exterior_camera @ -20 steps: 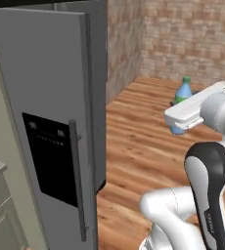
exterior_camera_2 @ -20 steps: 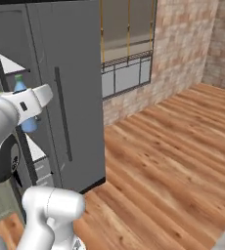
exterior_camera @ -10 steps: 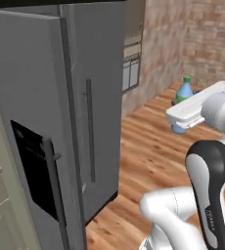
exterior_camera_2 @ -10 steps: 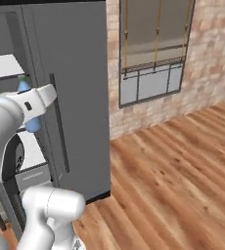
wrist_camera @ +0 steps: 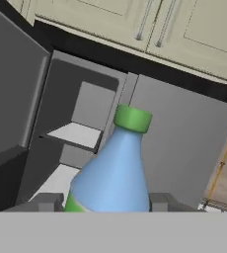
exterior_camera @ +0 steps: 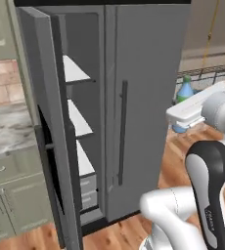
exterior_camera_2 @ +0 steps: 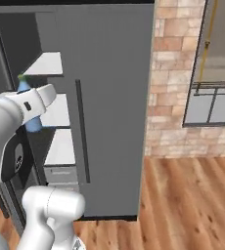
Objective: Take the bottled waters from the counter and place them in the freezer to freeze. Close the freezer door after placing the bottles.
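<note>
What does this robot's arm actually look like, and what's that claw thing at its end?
The arm is a chain of rounded, glossy white segments with dark grey-black bands at the joints; one dark band carries small pale lettering, too small to read. Its hand is a flat white block. The claw ends in two small, squarish grey finger tips.

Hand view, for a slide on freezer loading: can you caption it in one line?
Tool holds the blue bottle with green cap, facing the open freezer and its white shelves.
</note>
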